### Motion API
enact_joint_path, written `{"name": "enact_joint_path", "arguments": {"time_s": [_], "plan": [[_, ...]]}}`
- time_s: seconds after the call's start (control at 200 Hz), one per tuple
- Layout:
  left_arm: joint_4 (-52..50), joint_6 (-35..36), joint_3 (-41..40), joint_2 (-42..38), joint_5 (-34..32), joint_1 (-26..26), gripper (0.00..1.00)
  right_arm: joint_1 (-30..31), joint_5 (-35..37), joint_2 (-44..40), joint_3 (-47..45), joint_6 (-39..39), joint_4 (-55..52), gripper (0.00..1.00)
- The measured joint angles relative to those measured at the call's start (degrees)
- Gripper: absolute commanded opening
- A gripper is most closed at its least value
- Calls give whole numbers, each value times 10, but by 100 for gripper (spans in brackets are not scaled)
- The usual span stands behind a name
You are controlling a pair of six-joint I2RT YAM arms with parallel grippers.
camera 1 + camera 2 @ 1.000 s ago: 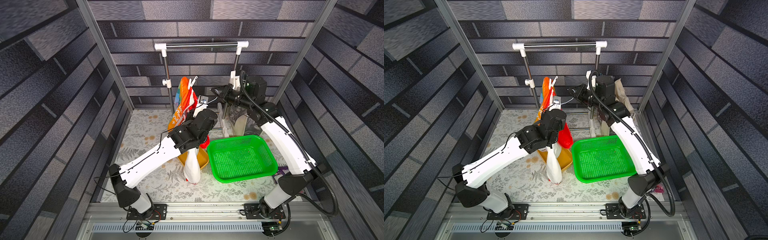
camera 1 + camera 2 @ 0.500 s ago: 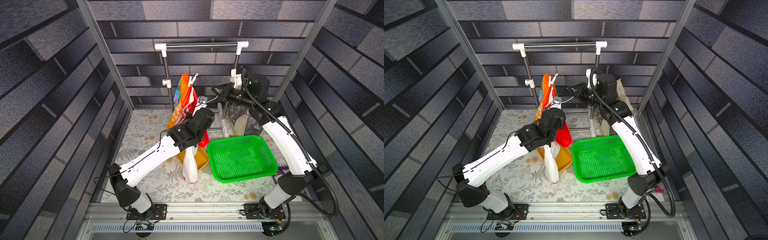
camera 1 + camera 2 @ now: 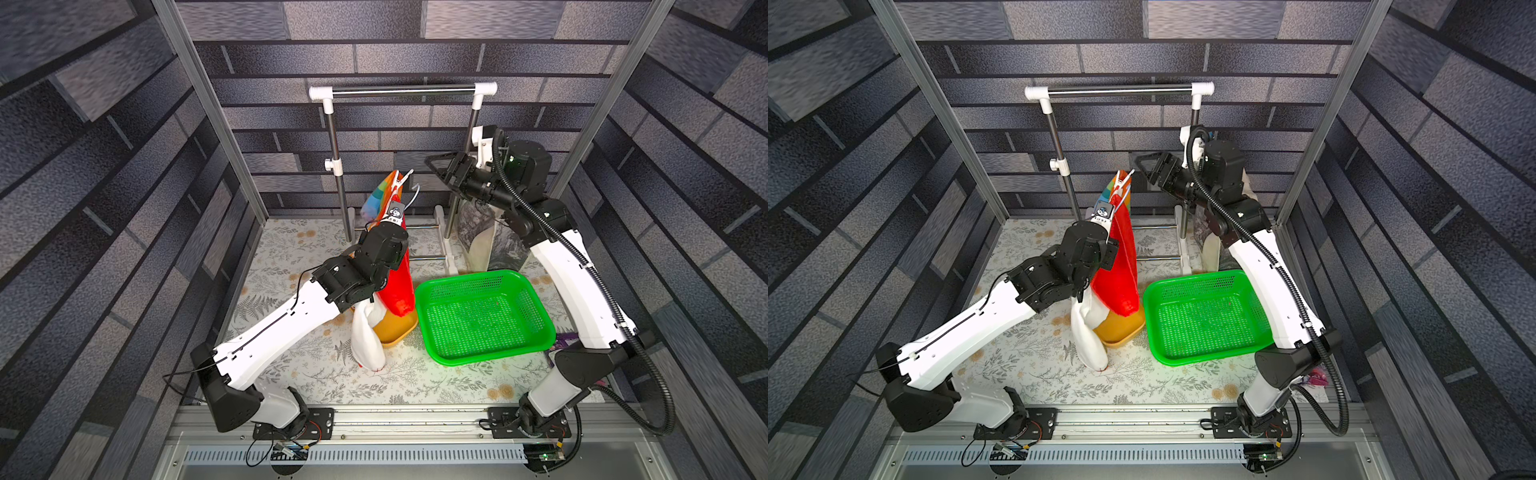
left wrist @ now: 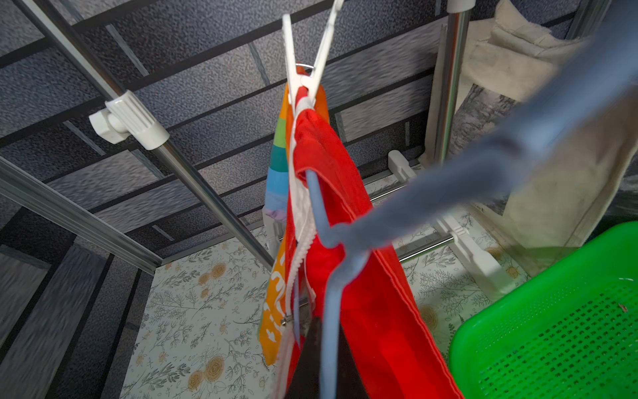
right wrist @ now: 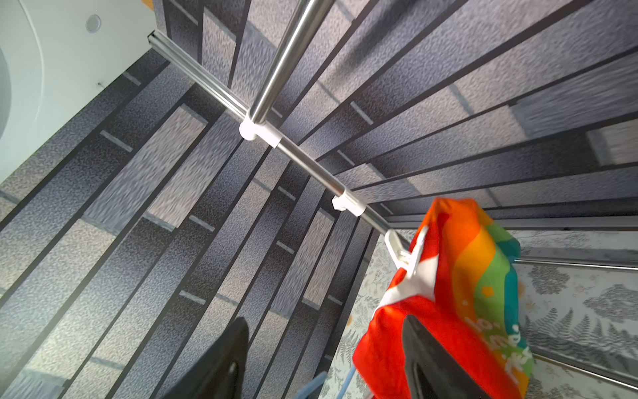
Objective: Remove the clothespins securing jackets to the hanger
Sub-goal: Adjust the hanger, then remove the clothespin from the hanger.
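The jackets hang as a red-orange bundle with a rainbow panel and a white sleeve on the pale blue hanger. A white clothespin clamps the fabric at the top of the bundle and shows in both top views. My left gripper is shut on the hanger's wire just below the jackets' collar. My right gripper is open, up and to the right of the clothespin and apart from it. In the right wrist view its fingers stand wide with nothing gripped.
The steel rack stands behind the jackets, with a beige tote bag at its right post. A green basket sits on the floor beside a yellow bin under the jackets.
My left gripper closed on the hanger wire. My right gripper opened, let go near the hanger's hook and drew back up to the right.
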Motion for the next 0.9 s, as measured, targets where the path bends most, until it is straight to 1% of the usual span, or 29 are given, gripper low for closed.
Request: {"name": "enact_joint_path", "arguments": {"time_s": [0.085,0.17,0.235,0.291,0.361,0.436,0.521,0.661,0.902], "plan": [[-12,12,-19,-22,9,-2,0,-23,0,38,101,-26,-49,87],[-13,28,-37,-37,13,-7,0,-34,-18,85,203,-46,-96,87],[-13,44,-46,-42,12,-13,0,-33,-41,106,229,-48,-123,87],[-12,62,-50,-42,10,-20,0,-33,-64,120,220,-46,-142,84],[-9,86,-56,-40,5,-31,0,-32,-89,134,188,-39,-163,78],[-1,111,-63,-37,-5,-44,0,-31,-106,152,157,-39,-195,78],[9,138,-75,-31,-17,-55,0,-31,-107,169,129,-48,-238,80],[15,161,-90,-22,-20,-61,0,-31,-102,167,95,-68,-288,80],[27,182,-99,-22,-23,-65,0,-31,-115,146,42,-63,-294,70]]}}
